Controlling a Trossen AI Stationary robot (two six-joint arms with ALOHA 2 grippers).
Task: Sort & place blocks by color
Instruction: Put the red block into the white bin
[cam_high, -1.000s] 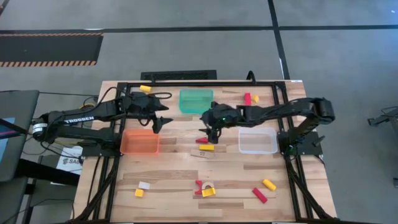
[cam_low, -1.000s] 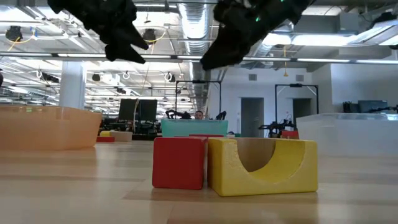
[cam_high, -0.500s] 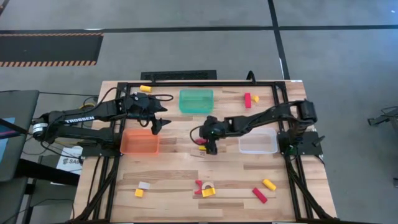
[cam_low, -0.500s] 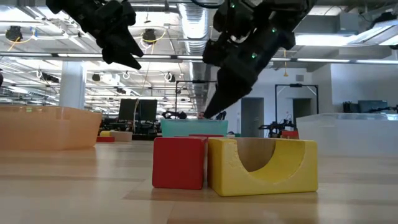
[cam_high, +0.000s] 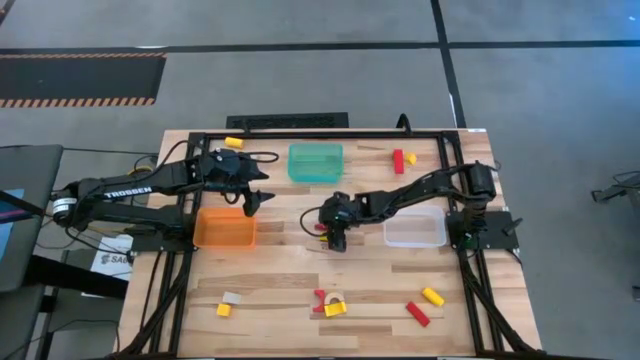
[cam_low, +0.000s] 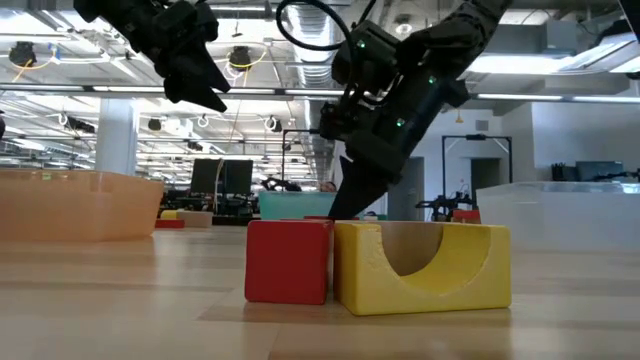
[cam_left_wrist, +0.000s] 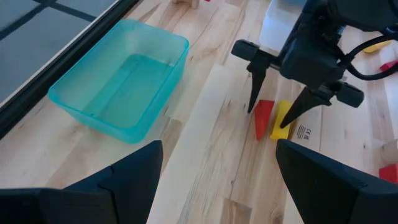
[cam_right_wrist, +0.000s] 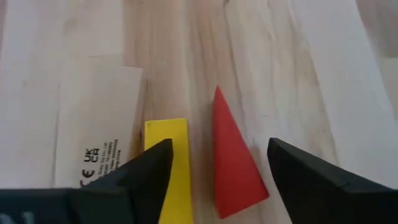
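A red wedge (cam_right_wrist: 233, 158) and a yellow bar (cam_right_wrist: 168, 165) lie side by side flat on the table's middle (cam_high: 326, 232). My right gripper (cam_right_wrist: 219, 149) hangs open just above them, pointing down, one finger outside the yellow bar and one outside the wedge (cam_left_wrist: 264, 118); I see no touch. It also shows in the low view (cam_low: 345, 205). My left gripper (cam_high: 258, 198) waits open in the air beyond the orange bin's far right corner, also seen in its wrist view (cam_left_wrist: 217, 155). More red, yellow and tan blocks lie scattered.
The orange bin (cam_high: 224, 230), teal bin (cam_high: 315, 162) and clear bin (cam_high: 414, 228) stand around the middle. A red block and yellow arch (cam_high: 330, 303), a tan and yellow pair (cam_high: 227, 303) and two blocks (cam_high: 424, 305) lie near the near edge. Others lie far (cam_high: 233, 142), (cam_high: 402, 158).
My right gripper has come down and moved toward the near edge and slightly left, from beside the teal bin to just above the red wedge and yellow bar, its arm folding lower over the table. The blocks have stayed where they were.
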